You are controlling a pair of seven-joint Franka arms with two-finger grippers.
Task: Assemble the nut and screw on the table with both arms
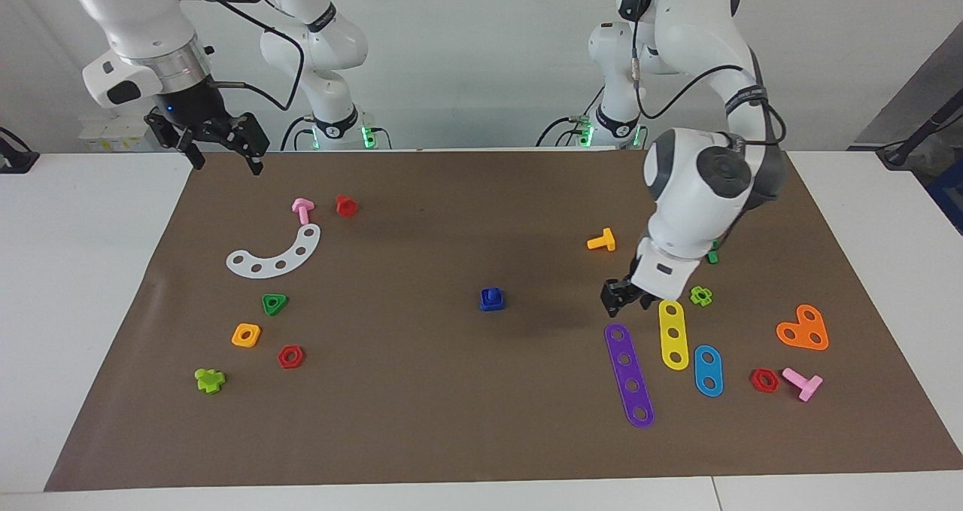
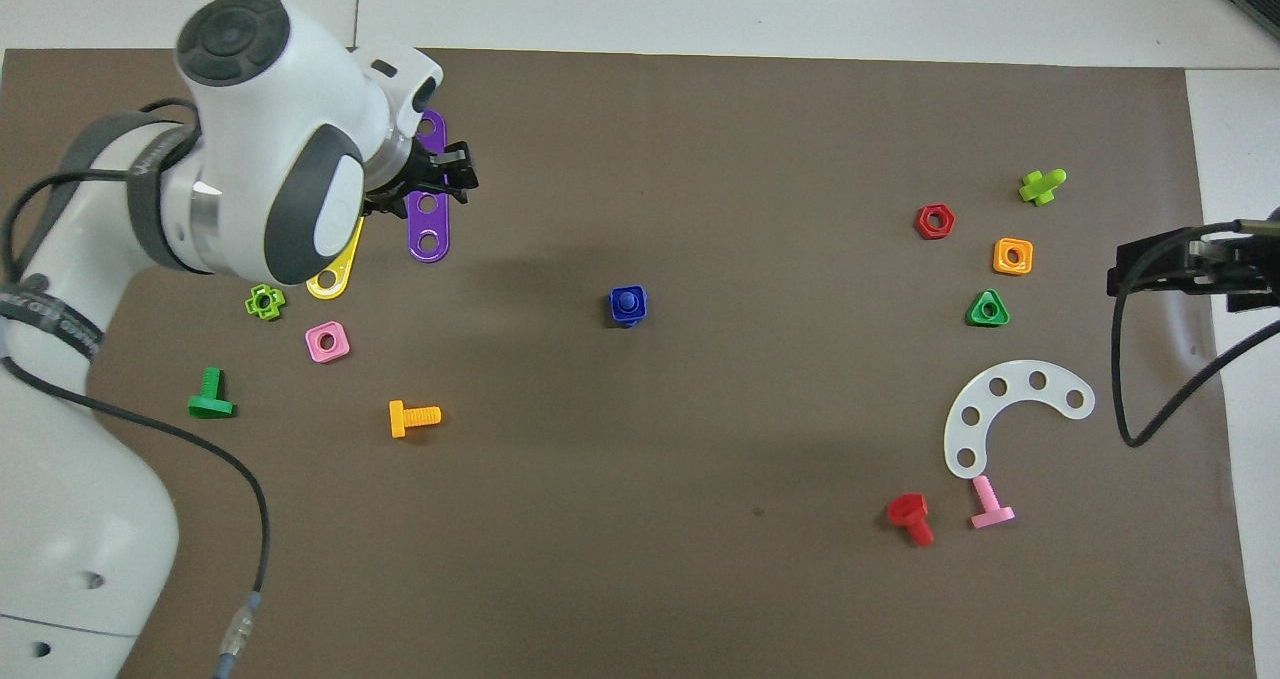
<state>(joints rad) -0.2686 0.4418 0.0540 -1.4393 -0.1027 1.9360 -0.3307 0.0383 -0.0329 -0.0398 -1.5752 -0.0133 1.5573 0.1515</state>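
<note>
The dark-blue nut lies on the brown mat at the middle of the table. The dark-blue screw stands in its hole as a round stub; its triangular head is hidden. Both show in the overhead view too, the nut with the screw in it. My left gripper hangs low over the end of a purple strip, apart from the nut, toward the left arm's end; it shows in the overhead view. My right gripper is open and empty, raised over the mat's edge at the right arm's end.
Purple, yellow and blue strips, an orange screw, an orange heart plate lie at the left arm's end. A white arc, green triangular nut, orange nut, red nut lie at the right arm's end.
</note>
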